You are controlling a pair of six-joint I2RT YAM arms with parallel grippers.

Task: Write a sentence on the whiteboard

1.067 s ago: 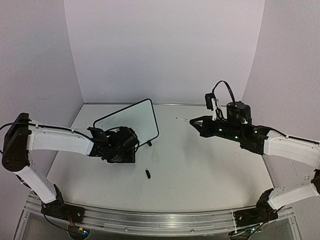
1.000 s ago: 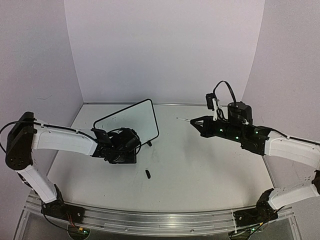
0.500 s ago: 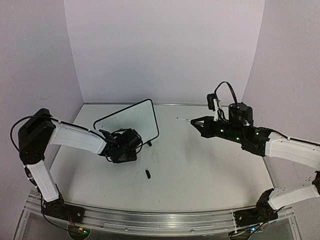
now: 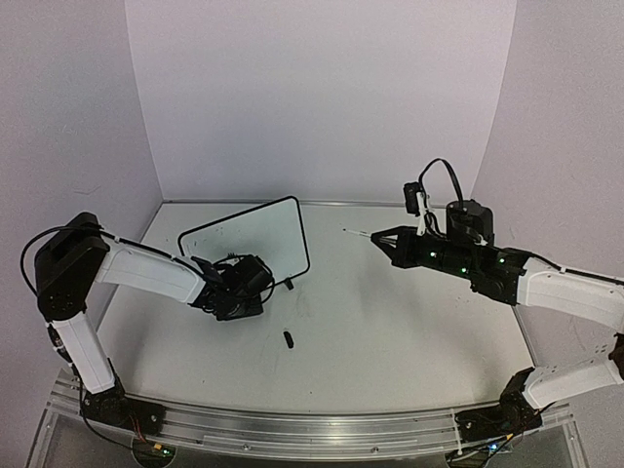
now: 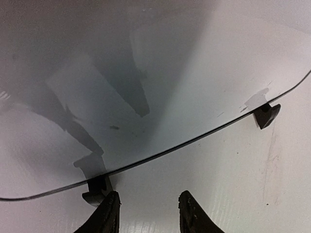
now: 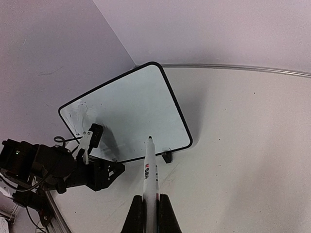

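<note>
The whiteboard [image 4: 255,234] stands on its two black feet on the left half of the counter [image 4: 390,331], towards the far side, leaning back a little with its white face turned to the near right. In the right wrist view, faint grey smears show near the board's upper left corner; the rest of the face reads as plain white with a thin black frame.

The left gripper [image 5: 148,196] sits low at the board's near bottom edge. Its wrist view shows the two fingers [image 5: 108,216] parted, with bare counter in the gap and nothing held between them. The left foot [image 5: 97,188] lies just beside the left finger, and whether they touch cannot be told. The right foot [image 5: 267,115] is further off along the same edge. The arm's shadow falls dark across the lower part of the board.

The right gripper [image 6: 150,204] hangs above the right half of the counter, clamped on a white marker [image 6: 149,167]. The marker's dark tip points left towards the whiteboard, but the top view shows it well apart from the board.

A small black piece [image 4: 288,339] lies alone on the counter, near the left gripper and on its near right.
</note>
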